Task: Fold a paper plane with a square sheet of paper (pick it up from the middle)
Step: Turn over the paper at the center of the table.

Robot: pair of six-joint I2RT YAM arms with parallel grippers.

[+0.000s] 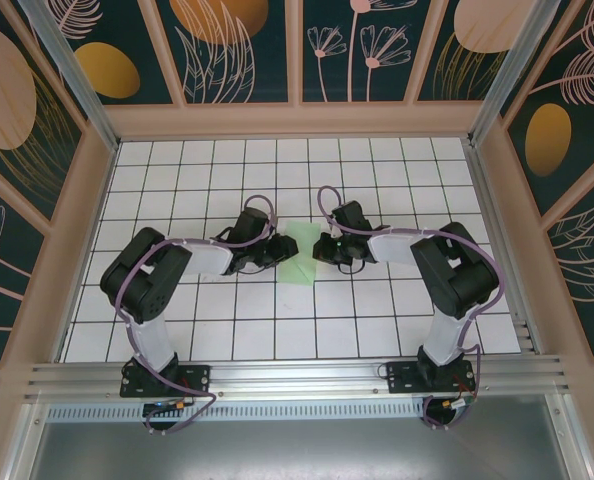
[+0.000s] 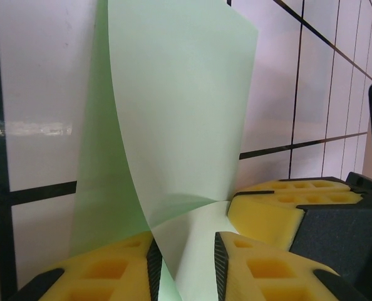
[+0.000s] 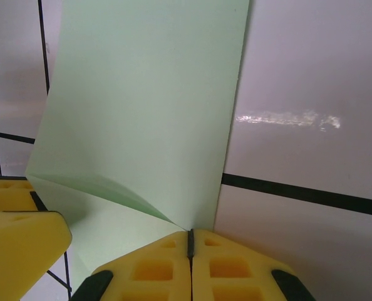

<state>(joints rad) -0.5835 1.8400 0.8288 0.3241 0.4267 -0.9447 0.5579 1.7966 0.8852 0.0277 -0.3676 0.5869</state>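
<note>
1. Top external view: on the grid table (image 1: 177, 180), the left arm (image 1: 147, 280) and right arm (image 1: 457, 270) both reach inward and meet at mid-table.
2. The square sheet of paper (image 1: 299, 268) sits right between them, partly folded. Its long axis runs far-to-near, across the line joining the two grippers.
3. The left gripper (image 1: 280, 250) is at its left edge and the right gripper (image 1: 322, 250) at its right edge. Both are on it, so neither arm is meaningfully nearer.
4. Left wrist view: the sheet rises curled out of the space between the yellow pads (image 2: 104, 269) and runs straight ahead of them. The jaws stand a narrow gap apart with paper inside it, and we see no pinch there.
5. Right wrist view: the pads (image 3: 155, 269) are pressed flat together. A crease in the sheet runs down to their seam, so we judge the paper edge is clamped there.
6. Our read: the right side anchors while the left works the fold. The key relation is that the paper lies dead ahead in the left jaws. Closing in place should catch it, though a loose curl could slip out sideways.
</note>
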